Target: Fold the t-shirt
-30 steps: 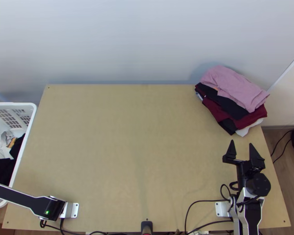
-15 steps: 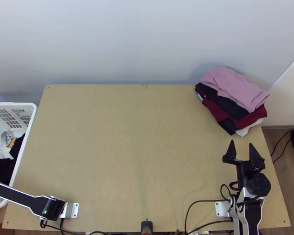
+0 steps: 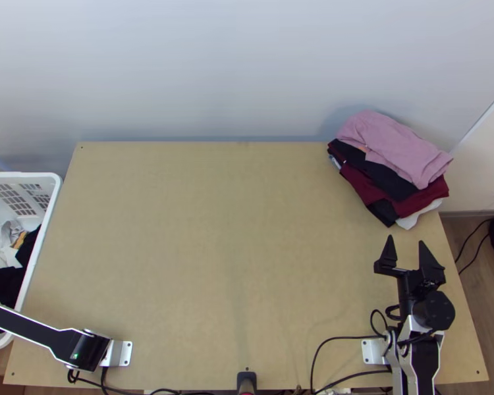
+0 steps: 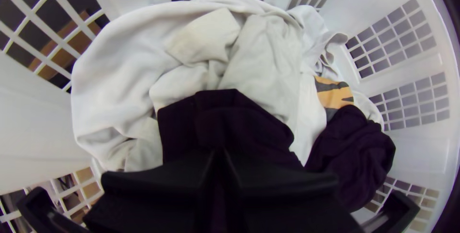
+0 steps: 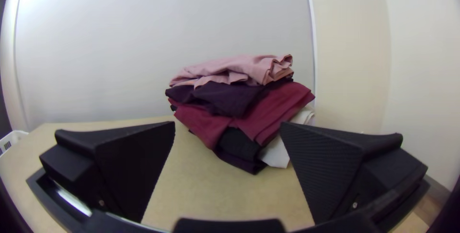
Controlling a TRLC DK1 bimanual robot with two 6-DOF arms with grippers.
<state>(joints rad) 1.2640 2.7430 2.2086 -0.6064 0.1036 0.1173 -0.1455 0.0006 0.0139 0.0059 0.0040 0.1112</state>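
in the top view, clothes lie in the white basket. in the left wrist view, the left gripper is nearly closed at the dark cloth, likely the t-shirt; i can't tell whether it's pinched, so check before lifting. in the right wrist view, the right gripper stands wide.

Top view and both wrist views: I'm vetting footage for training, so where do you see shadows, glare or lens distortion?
Top view: a soft shadow on the wall beside the clothes pile; left wrist view: the white basket's rim bows, with dark corners at the right; right wrist view: a bright patch high on the wall at upper left.
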